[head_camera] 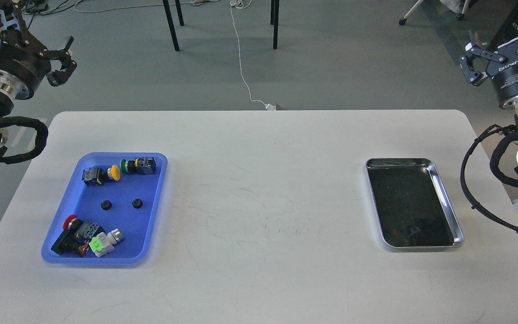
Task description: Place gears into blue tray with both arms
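Observation:
The blue tray (pixel 119 229) lies on the left of the white table. Two small black gears (pixel 106 205) (pixel 137 203) rest side by side on its middle, among coloured push-button switches. My left gripper (pixel 25 31) is raised beyond the table's far left corner, well away from the tray, open and empty. Past the table's right edge, my right gripper (pixel 502 33) is also held high, open, with nothing in it.
A shiny steel tray (pixel 444 191) with black lining sits on the right of the table. Push-button switches (pixel 119 168) (pixel 86 236) fill the blue tray's far and near ends. Chair legs and cables are on the floor behind.

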Robot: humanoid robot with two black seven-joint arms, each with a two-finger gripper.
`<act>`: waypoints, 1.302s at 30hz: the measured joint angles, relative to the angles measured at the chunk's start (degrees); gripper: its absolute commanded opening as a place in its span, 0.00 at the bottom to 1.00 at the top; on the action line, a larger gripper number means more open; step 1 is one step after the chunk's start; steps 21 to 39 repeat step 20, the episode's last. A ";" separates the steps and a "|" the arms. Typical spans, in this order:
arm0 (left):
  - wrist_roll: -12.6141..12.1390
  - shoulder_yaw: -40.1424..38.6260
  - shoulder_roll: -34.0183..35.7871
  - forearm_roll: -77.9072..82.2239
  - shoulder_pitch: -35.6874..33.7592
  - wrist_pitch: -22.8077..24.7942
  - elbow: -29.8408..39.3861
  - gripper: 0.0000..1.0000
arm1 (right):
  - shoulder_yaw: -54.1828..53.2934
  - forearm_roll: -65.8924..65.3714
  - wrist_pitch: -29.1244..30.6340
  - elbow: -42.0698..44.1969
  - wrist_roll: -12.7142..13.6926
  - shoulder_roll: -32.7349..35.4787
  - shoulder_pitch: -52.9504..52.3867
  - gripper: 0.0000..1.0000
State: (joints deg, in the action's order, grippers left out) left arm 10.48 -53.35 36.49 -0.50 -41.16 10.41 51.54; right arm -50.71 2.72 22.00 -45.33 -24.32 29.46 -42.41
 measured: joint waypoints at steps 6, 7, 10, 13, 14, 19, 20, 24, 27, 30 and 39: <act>-0.35 -2.47 -2.79 -2.75 -0.58 1.94 -2.52 0.97 | -0.96 1.19 -0.31 6.60 5.87 -6.82 -5.66 0.99; -0.35 -2.47 -3.11 -2.81 -0.64 2.06 -2.56 0.97 | -1.88 1.24 -0.28 7.99 6.84 -7.87 -6.06 0.99; -0.35 -2.02 -4.37 -2.83 -0.68 2.20 -2.60 0.98 | -4.67 1.28 -0.11 11.17 9.77 -10.57 -6.50 0.99; -0.35 -1.66 -4.85 -2.55 -0.83 2.20 -2.89 0.97 | -5.84 1.28 -0.12 12.69 11.74 -11.47 -6.67 0.99; -0.35 -1.58 -4.98 -2.39 -0.87 2.24 -3.18 0.97 | -5.93 1.27 -0.13 12.98 12.04 -11.47 -6.71 0.99; -0.35 -1.47 -6.60 -2.16 -1.02 3.19 -7.11 0.97 | -5.32 1.16 -0.17 14.70 12.35 -11.21 -6.72 0.99; -0.37 -1.46 -7.06 -2.16 -1.21 3.71 -8.15 0.97 | -5.26 1.16 -0.08 14.97 12.35 -11.21 -6.78 0.99; -0.37 -1.46 -7.06 -2.16 -1.21 3.71 -8.15 0.97 | -5.26 1.16 -0.08 14.97 12.35 -11.21 -6.78 0.99; -0.37 -1.46 -7.06 -2.16 -1.21 3.71 -8.15 0.97 | -5.26 1.16 -0.08 14.97 12.35 -11.21 -6.78 0.99; -0.37 -1.46 -7.06 -2.16 -1.21 3.71 -8.15 0.97 | -5.26 1.16 -0.08 14.97 12.35 -11.21 -6.78 0.99; -0.37 -1.46 -7.06 -2.16 -1.21 3.71 -8.15 0.97 | -5.26 1.16 -0.08 14.97 12.35 -11.21 -6.78 0.99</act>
